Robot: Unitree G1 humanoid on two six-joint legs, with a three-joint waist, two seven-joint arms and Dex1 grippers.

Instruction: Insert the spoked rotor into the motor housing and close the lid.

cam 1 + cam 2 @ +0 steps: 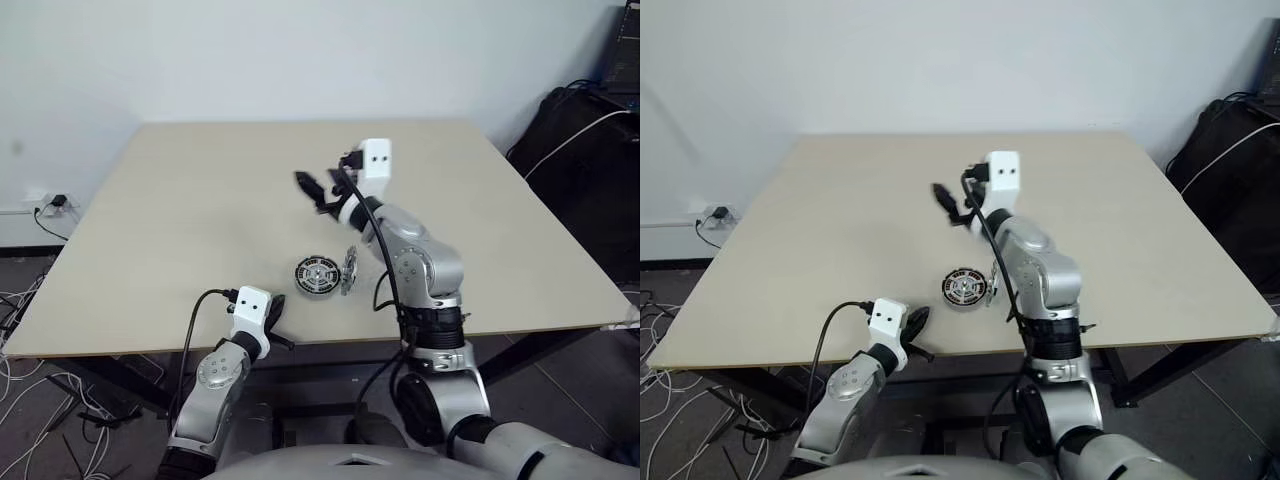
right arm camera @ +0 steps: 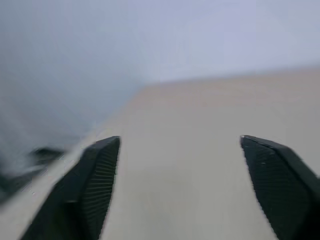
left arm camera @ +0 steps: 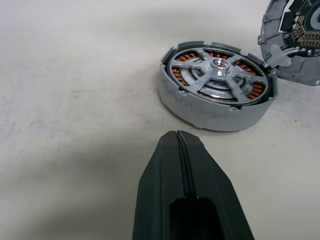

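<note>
The motor housing point(image 3: 210, 112) sits on the tan table point(image 1: 180, 220) near its front edge, its copper windings showing. The spoked rotor point(image 3: 220, 75) lies inside the housing, hub in the middle. The lid point(image 3: 295, 45) leans on its edge at the housing's right side, its ribbed inner face toward the housing; it is also the lid point(image 1: 349, 270) in the head view. My left gripper point(image 3: 179, 135) is shut and empty, a little short of the housing and pointing at it. My right gripper point(image 2: 180, 142) hangs open and empty above the table, well behind the housing point(image 1: 318, 275).
A black bag point(image 1: 590, 150) stands on the floor beyond the table's right side. Cables and a wall socket point(image 1: 50, 205) lie at the left. The table's front edge runs just short of my left gripper point(image 1: 275, 325).
</note>
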